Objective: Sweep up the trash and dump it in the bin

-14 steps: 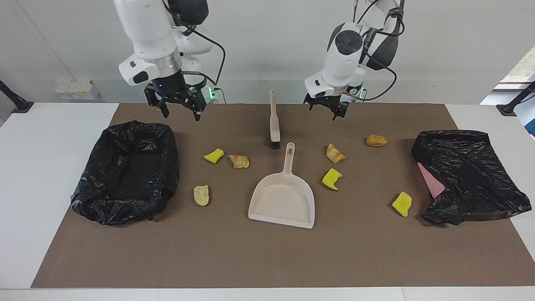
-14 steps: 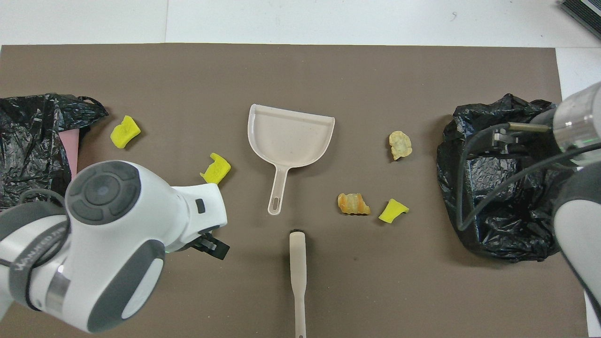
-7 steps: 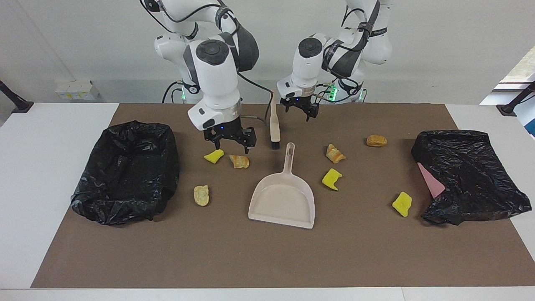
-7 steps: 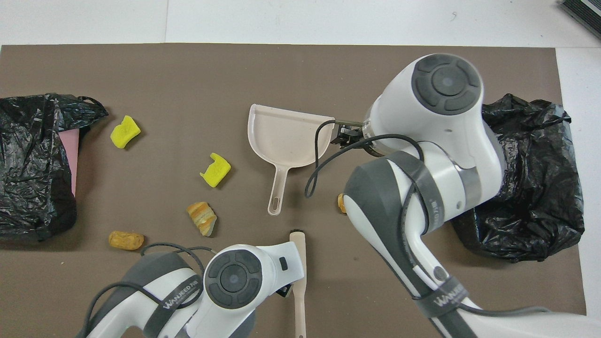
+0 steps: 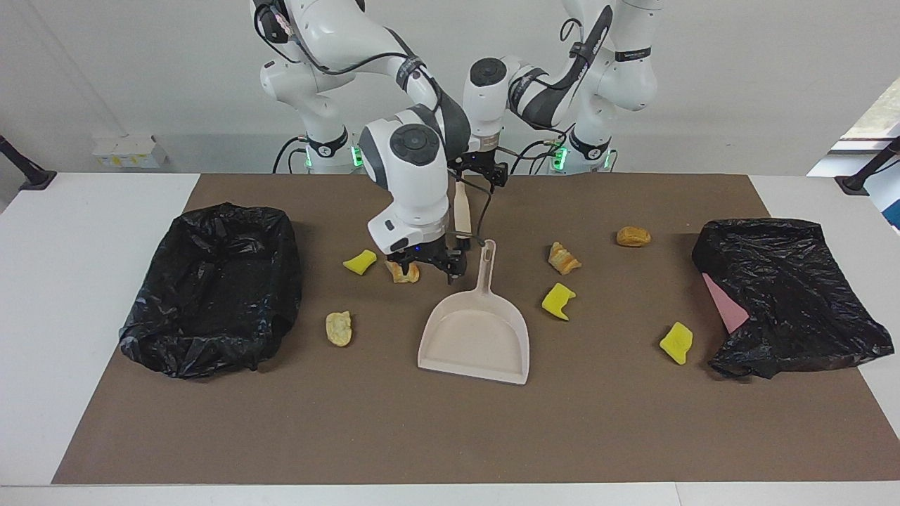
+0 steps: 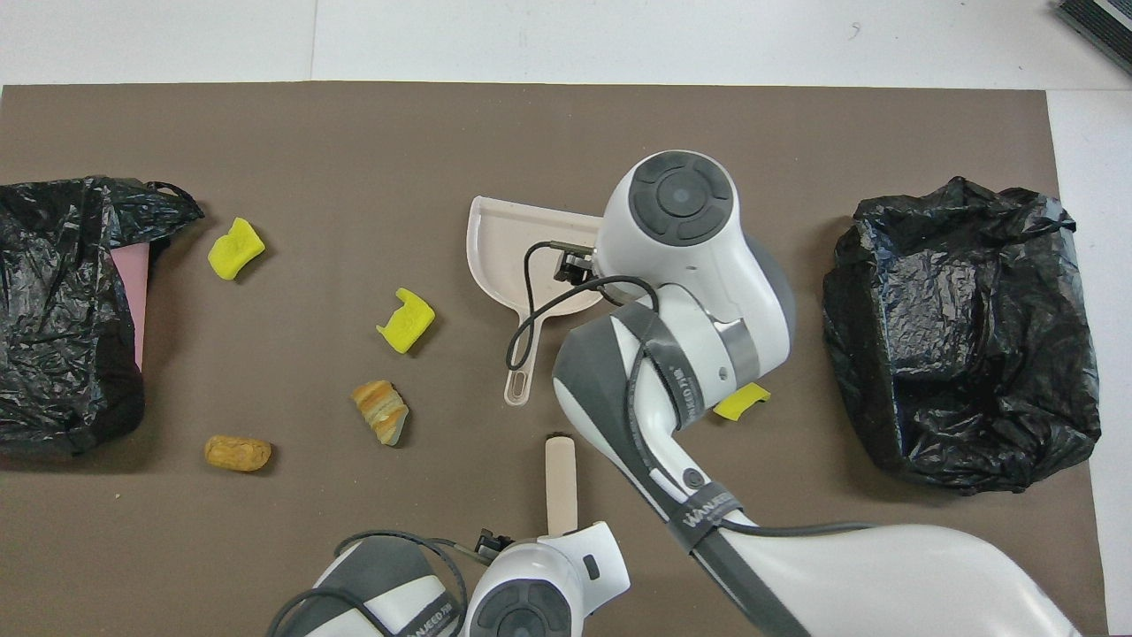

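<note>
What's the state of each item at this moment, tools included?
Dustpan: flat on the mat, empty, unheld.
Brush: lying flat, unheld.
Trash: seven scraps loose on the mat.
Bin: open, no scraps visible inside.
Bag: slumped, something pink showing at its edge.
Right tool: open, by the dustpan handle.
Left tool: open, over the brush handle.

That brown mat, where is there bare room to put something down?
The widest bare stretch of the mat lies farther from the robots than the dustpan, between the two black bags. It is crowded nearer the robots, around the brush, both claws and the scraps.
</note>
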Robot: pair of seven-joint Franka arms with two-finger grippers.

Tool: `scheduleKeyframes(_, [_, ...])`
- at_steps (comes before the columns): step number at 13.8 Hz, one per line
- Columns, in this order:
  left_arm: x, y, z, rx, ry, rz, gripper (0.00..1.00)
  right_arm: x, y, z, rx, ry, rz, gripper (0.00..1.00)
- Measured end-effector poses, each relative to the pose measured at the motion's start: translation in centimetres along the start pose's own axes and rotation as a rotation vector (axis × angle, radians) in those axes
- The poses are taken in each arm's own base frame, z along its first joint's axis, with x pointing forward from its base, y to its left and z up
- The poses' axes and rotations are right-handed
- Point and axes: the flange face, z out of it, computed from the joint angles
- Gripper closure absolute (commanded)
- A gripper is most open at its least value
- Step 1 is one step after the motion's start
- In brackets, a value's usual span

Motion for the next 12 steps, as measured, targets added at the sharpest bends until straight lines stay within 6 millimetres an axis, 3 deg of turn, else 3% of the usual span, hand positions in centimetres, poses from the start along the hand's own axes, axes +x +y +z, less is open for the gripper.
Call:
scheduleKeyframes(2, [-1.2, 2.1, 0.2, -0.004, 0.011, -0.005, 0.03, -1.8, -3.3, 1.9, 0.004, 0.001, 0.014, 0.00])
scheduleKeyframes(4, [-1.7, 2.7, 0.5, -0.003, 0.009, -0.008, 0.05, -2.8, -5.4, 3.0, 0.005, 0.000, 0.004, 0.00])
scheduleKeyframes(7, [-1.8, 2.6, 1.4, 0.005, -0.002, -0.015, 0.05, -4.4, -7.2, 4.3, -0.003, -0.008, -0.027, 0.00])
scheduleKeyframes(9, [-1.6, 2.7, 2.3, 0.005, -0.001, -0.016, 0.06, -5.4, -8.0, 4.9, -0.003, -0.023, -0.038, 0.08])
scheduleKeyframes(10, [-1.4, 2.9, 2.8, 0.004, 0.003, -0.014, 0.09, -5.9, -8.3, 5.1, -0.001, -0.032, -0.041, 0.14])
scheduleKeyframes(12, [-1.3, 3.1, 3.9, 0.007, 0.000, -0.011, 0.26, -6.7, -8.6, 5.4, -0.002, -0.049, -0.046, 0.22])
